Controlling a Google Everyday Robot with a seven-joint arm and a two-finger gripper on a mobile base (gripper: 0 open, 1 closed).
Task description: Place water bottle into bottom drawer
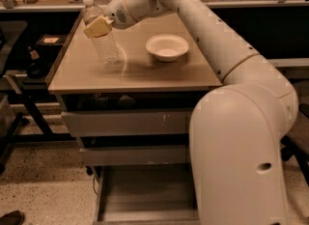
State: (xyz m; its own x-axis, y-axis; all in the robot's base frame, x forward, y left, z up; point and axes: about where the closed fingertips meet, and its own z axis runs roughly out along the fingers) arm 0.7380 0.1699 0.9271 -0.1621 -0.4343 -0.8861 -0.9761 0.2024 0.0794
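The water bottle (107, 48) is being held tilted over the desk's (159, 77) far left, with the gripper (98, 26) clamped around its upper part, ready for carrying to the open bottom drawer (145, 197) below.

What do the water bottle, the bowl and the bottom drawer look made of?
The water bottle, held tilted in the gripper over the tabletop: clear ribbed plastic, see-through. The bowl: matte white, perhaps paper or plastic. The bottom drawer: grey, dull sheen, likely sheet metal.

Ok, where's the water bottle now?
In camera view, the water bottle tilts in the gripper over the tabletop, left of the white bowl.
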